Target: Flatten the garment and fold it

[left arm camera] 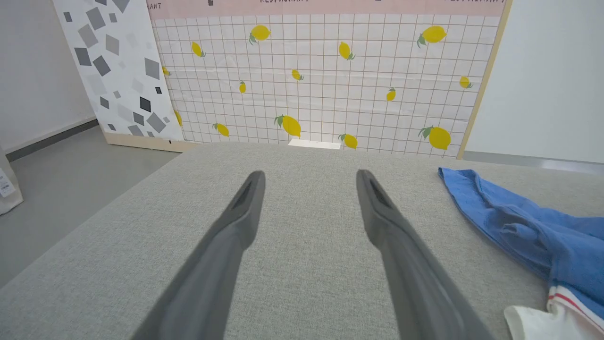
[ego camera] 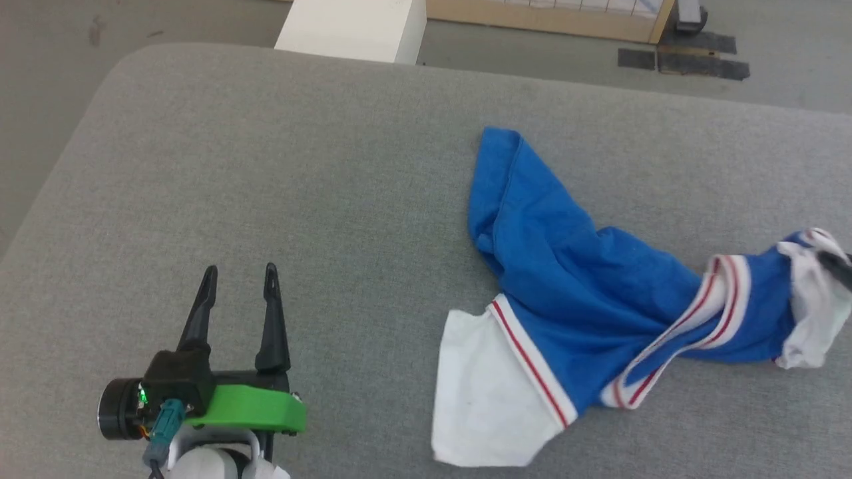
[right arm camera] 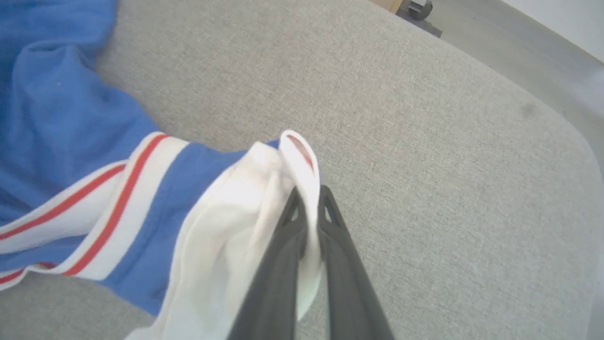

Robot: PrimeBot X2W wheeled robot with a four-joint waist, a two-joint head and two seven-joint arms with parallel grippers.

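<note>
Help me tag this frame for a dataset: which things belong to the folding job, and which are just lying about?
Job: garment, crumpled on the grey table; right gripper, shut on its white sleeve; left gripper, open, apart from it.
Lying about: white box; lemon-print panel; black tape on the floor.

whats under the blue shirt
The shirt lies crumpled directly on the grey fabric surface, which is all that shows around its edges. Anything beneath its folds is covered. The fingers of the right gripper are shut on its white sleeve.
</note>
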